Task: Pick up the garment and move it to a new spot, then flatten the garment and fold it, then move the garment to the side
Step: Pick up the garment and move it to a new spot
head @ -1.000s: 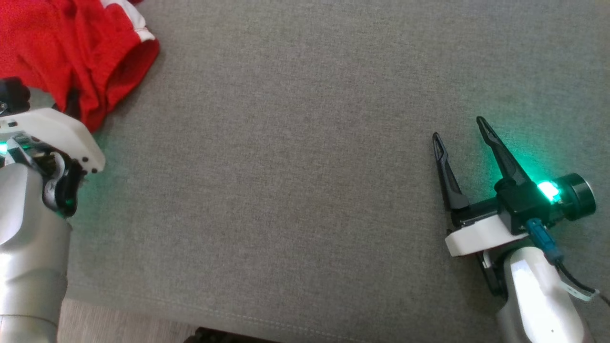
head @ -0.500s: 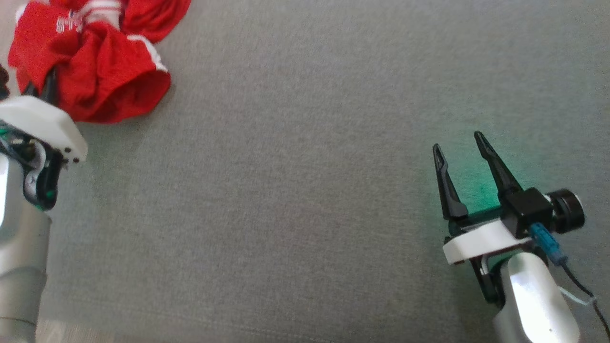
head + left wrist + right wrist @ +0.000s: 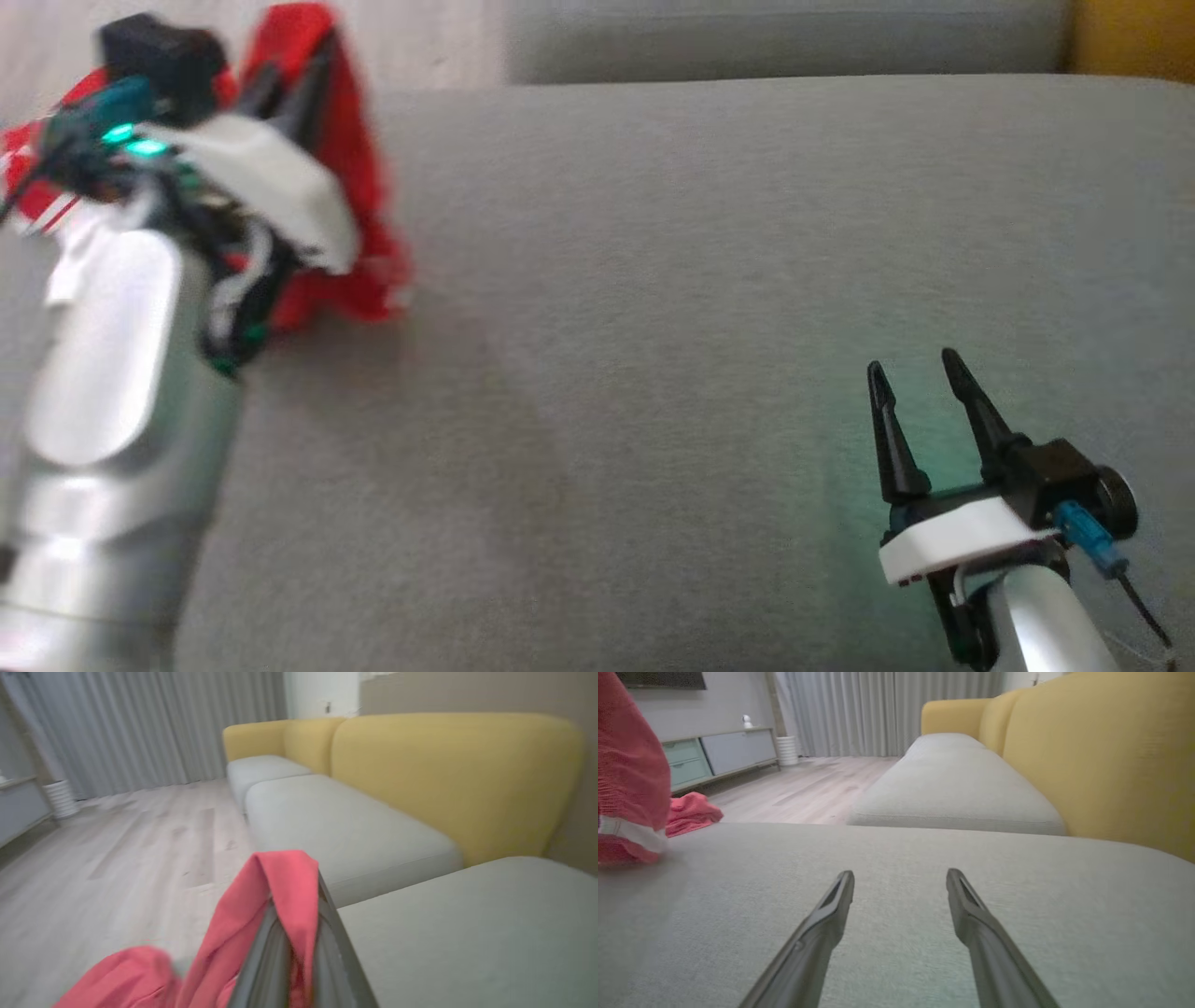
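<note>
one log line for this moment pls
step: pick-up | left gripper: shut on garment | garment: hangs bunched, left side of cushion | right gripper: open, empty, low over cushion

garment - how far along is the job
Done: the left gripper is shut on the garment, which hangs bunched from it near the cushion's left edge. In hand: the move to a new spot. Left: flattening, folding, moving aside; the right gripper hovers open over the cushion.

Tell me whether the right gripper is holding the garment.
No: the right gripper stands open and empty, the garment well clear of it.
</note>
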Controlling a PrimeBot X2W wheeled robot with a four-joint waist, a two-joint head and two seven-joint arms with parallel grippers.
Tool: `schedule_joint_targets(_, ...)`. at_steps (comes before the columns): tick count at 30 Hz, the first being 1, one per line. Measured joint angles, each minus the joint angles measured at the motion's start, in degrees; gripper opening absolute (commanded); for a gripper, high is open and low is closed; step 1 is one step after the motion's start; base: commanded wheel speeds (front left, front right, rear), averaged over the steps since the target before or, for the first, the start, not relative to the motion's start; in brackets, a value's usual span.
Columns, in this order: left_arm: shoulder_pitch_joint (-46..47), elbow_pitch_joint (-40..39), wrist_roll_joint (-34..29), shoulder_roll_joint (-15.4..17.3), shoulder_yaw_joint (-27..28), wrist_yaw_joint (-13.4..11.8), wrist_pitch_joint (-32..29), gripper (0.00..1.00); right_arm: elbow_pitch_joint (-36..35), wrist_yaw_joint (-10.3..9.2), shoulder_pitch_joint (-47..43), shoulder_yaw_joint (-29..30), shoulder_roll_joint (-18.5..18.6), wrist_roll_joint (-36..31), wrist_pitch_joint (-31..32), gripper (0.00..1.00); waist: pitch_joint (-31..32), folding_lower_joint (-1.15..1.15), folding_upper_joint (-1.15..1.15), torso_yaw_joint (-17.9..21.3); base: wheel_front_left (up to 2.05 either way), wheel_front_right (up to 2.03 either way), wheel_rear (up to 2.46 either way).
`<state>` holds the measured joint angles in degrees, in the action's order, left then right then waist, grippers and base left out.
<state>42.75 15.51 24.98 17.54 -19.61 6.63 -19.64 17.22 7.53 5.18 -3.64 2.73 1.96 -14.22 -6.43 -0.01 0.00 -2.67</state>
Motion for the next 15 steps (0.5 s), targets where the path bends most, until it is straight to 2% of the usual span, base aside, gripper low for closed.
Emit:
schedule_joint_targets(1, 0.0, 0.0, 0.0, 0.0, 0.0, 0.0, 0.0, 0.00, 0.0, 0.00, 0.0, 0.0, 0.0, 0.0, 0.0, 1.00, 0.0, 0.00, 0.00, 0.0, 0.00, 0.00, 0.00)
schedule_joint_targets(2, 0.6, -2.5, 1.3, -2.3, -1.4, 0.0, -1.0, 0.00, 0.0, 0.00, 0.0, -0.2, 0.0, 0.6, 0.0, 1.00, 0.7, 0.00, 0.00, 2.0, 0.00, 0.00, 0.00)
schedule_joint_targets(3, 0.6, -2.5, 1.3, -2.3, -1.4, 0.0, -1.0, 0.00, 0.0, 0.00, 0.0, -0.2, 0.0, 0.6, 0.0, 1.00, 0.7, 0.00, 0.00, 2.0, 0.00, 0.00, 0.00)
schedule_joint_targets(10, 1.5, -8.7, 7.1, -9.0, -3.0, -0.1, -3.1, 0.00, -1.1, 0.00, 0.0, -0.4, 0.0, 1.2, -0.1, 1.00, 0.8, 0.00, 0.00, 7.6, 0.00, 0.00, 0.00)
schedule_joint_targets(13, 1.4, -9.8, 9.4, -10.4, -2.7, -1.3, -3.9, 0.00, -1.4, 0.00, 0.0, -0.2, 0.0, 1.2, -0.1, 1.00, -0.6, 0.01, 0.00, 8.6, 0.00, 0.00, 0.00)
schedule_joint_targets(15, 0.7, -9.2, 9.8, -10.2, -2.5, -2.0, -4.3, 0.00, -1.7, 0.00, 0.1, -0.2, 0.0, 1.2, -0.1, 1.00, -1.7, 0.01, 0.00, 9.1, 0.00, 0.00, 0.00)
